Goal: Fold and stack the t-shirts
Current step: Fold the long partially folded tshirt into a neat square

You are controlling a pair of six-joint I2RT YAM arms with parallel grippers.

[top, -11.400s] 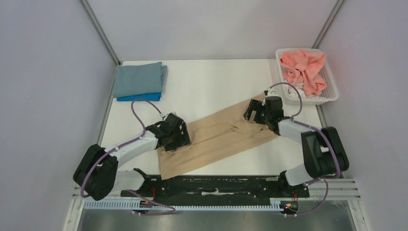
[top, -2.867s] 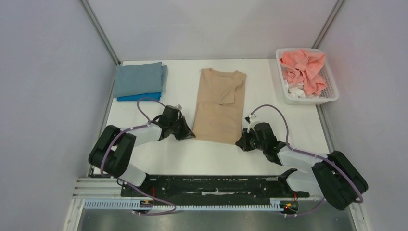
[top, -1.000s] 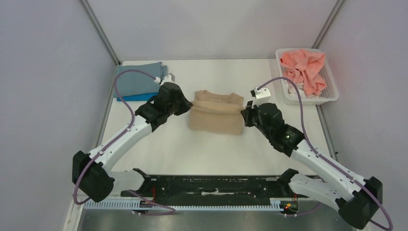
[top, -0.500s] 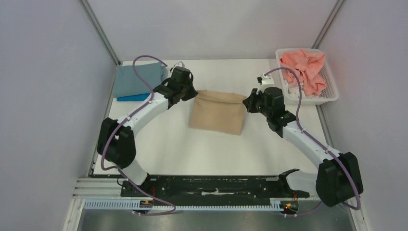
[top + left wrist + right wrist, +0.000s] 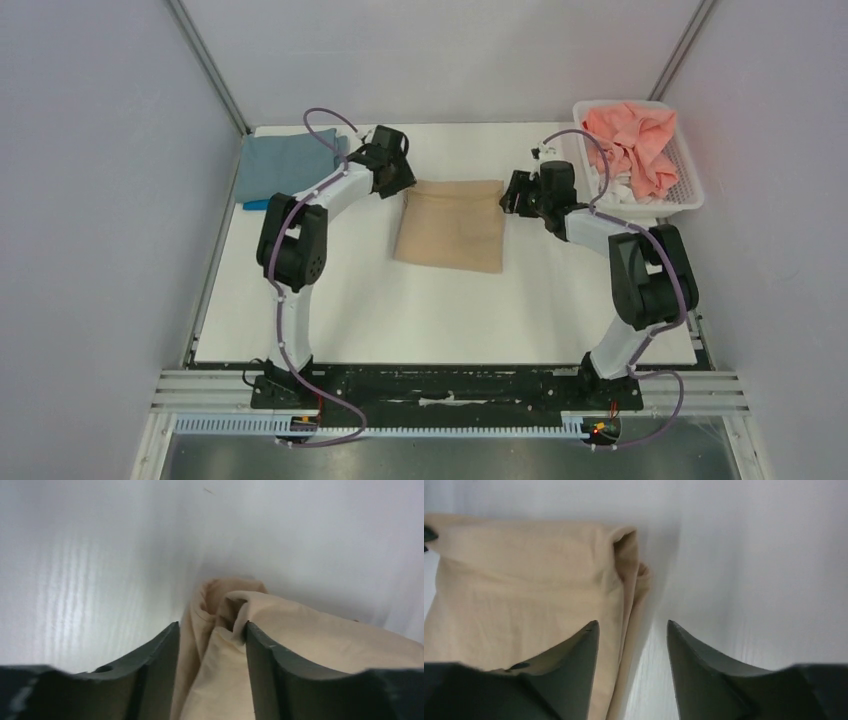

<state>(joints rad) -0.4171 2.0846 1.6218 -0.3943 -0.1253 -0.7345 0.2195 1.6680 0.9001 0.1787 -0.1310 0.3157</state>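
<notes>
fold looks done: tan t-shirt (image 5: pixel 450 225) sits square, middle of worktop (image 5: pixel 400 310) | left end effector (image 5: pixel 407 188) and right end effector (image 5: pixel 511 196) both spread, straddling its far corners | next, probably: re-grip, carry onto grey-blue t-shirt (image 5: pixel 285 165) without unfolding

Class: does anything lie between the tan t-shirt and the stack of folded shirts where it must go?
Only the left gripper, at the far-left corner of the tan t-shirt; the table toward the stack is otherwise bare.

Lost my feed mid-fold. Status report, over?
Left end effector open, straddling corner of tan shirt. Right end effector open at opposite corner. Tan shirt folded, flat, not yet on grey-blue stack. Nothing loose in the way.
</notes>
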